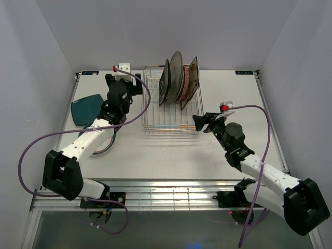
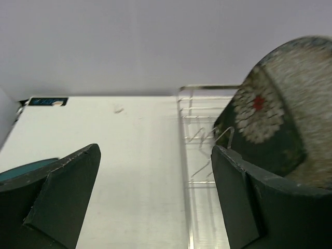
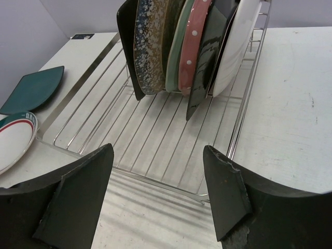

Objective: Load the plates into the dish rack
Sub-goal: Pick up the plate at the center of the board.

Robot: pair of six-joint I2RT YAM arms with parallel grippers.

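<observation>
Spread wide and empty, the right gripper [image 3: 155,155] faces the dish rack [image 3: 244,114], which props several plates [image 3: 181,46] upright at top centre, while the left gripper [image 2: 155,150], likewise parted, hovers by the teal plate [image 3: 33,88] lying at left.

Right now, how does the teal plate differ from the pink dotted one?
The teal plate lies on the table, outside the dish rack; the pink dotted plate stands on edge inside it, packed among other plates. The teal plate is plain with corners; the pink dotted plate is white-spotted with a curved rim. Both are plates, and nothing grips either.
</observation>
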